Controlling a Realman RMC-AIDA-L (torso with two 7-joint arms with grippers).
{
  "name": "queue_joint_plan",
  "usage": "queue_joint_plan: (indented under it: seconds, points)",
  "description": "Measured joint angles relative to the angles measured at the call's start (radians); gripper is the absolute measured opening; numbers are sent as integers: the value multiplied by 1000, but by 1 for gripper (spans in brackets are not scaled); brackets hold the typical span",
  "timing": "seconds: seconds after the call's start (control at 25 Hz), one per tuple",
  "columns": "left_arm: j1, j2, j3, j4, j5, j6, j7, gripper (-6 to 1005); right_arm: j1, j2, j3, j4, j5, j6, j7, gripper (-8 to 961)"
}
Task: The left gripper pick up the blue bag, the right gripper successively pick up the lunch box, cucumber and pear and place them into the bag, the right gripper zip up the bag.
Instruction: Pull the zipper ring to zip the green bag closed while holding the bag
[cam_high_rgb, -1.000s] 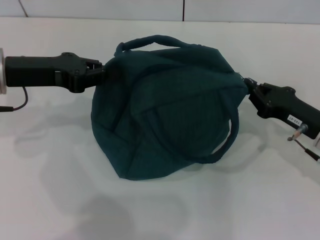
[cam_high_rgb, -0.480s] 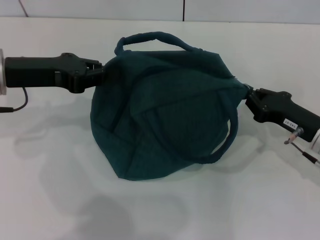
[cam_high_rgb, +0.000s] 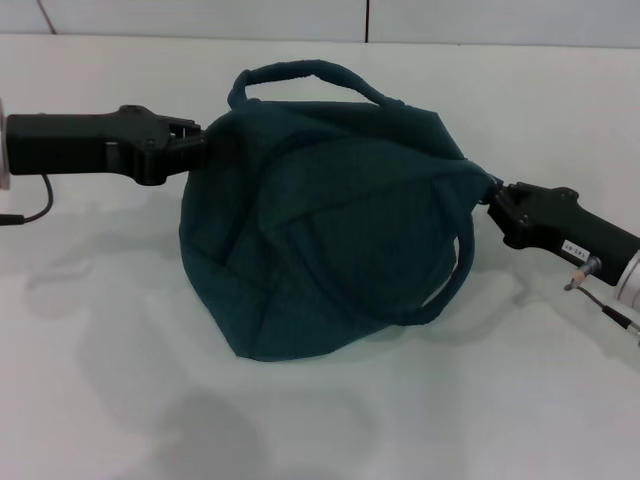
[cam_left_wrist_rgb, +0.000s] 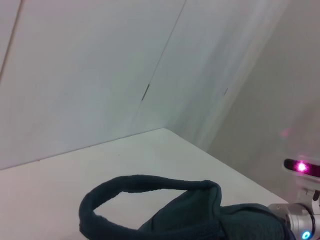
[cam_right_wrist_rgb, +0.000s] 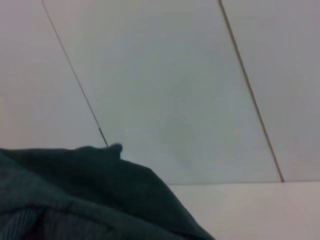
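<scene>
Two grippers meet the bag from opposite sides. The black left gripper (cam_high_rgb: 197, 148) is clamped on the fabric at the bag's upper left edge, holding that end up off the white tabletop (cam_high_rgb: 110, 370). The black right gripper (cam_high_rgb: 493, 200) is pinched on the opposite end, at the point where the top seam runs out, most likely on the zipper pull, though the pull itself is too small to make out. Between them hangs the dark teal soft cloth bag (cam_high_rgb: 330, 220), bulging and full, its lower corner resting on the table, one looped carry handle (cam_high_rgb: 310, 75) standing above it and the other (cam_high_rgb: 455, 280) drooping down its front.

No lunch box, cucumber or pear shows outside, so they are probably inside and the zipping looks to be at or near its end. Next, each gripper needs to let go and back straight away without snagging the drooping handle. Nothing else lies nearby.
</scene>
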Motion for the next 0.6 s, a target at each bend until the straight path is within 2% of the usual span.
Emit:
queue_joint_plan:
  seconds: [0.4, 0.6]
  points:
    - [0, 3, 0, 0, -2, 0, 0, 54, 7, -3, -25, -9, 4, 19, 0, 128]
    - [2, 0, 0, 0, -3, 1, 0, 55, 7, -8, -26, -8, 4, -54, -3, 129]
